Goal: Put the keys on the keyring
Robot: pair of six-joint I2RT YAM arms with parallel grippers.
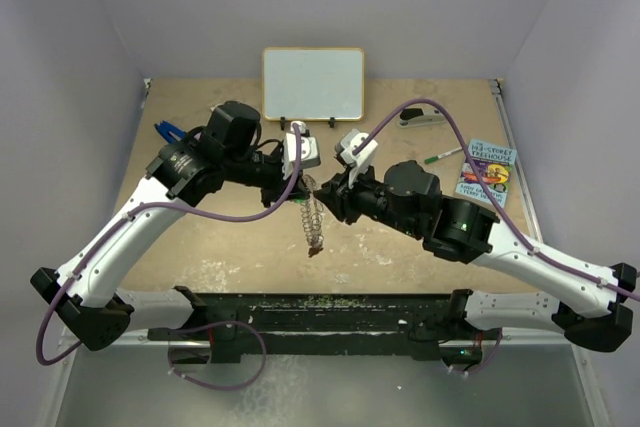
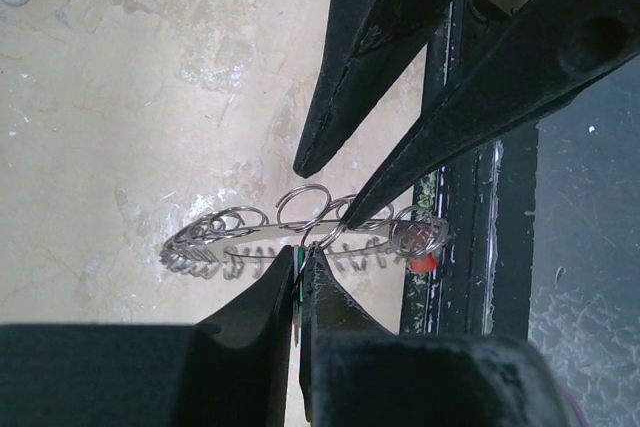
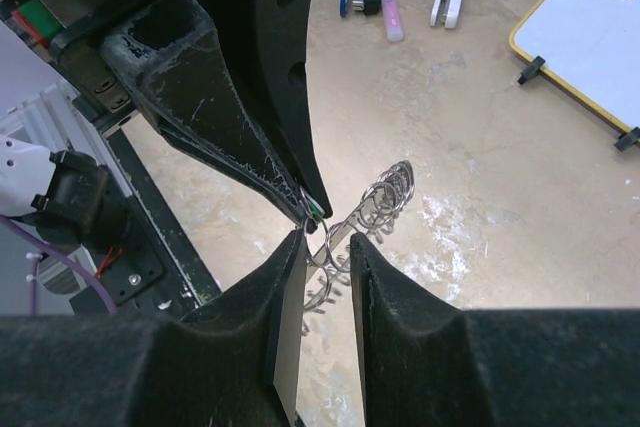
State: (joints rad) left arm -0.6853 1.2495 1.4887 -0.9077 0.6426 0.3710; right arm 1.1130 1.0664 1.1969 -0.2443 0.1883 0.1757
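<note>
Threading in progress: your left claw (image 2: 302, 259) is pinched fully closed on the green key (image 3: 316, 211), with only a sliver of its green head showing between the tips. The keyring (image 2: 255, 249) hangs edge-on just beyond those tips, touching them, and appears lifted off the table (image 2: 150, 97). Your right claw (image 3: 328, 245) meets the left one tip to tip, its fingers parted by a narrow gap. One of the ring's small wire loops sits inside that gap and one fingertip touches it, but nothing looks clamped there. The red key (image 2: 422, 262) shows against the fringe at the end of the ring farthest from both claws; whether it is already threaded cannot be told. By this evidence, the step in hand is working the green key onto a loop. The next move likely calls for your right claw to close on the ring and steady it while the left feeds the key's hole along the wire. Keep the motions small and slow, since a slip could drop the ring.
</note>
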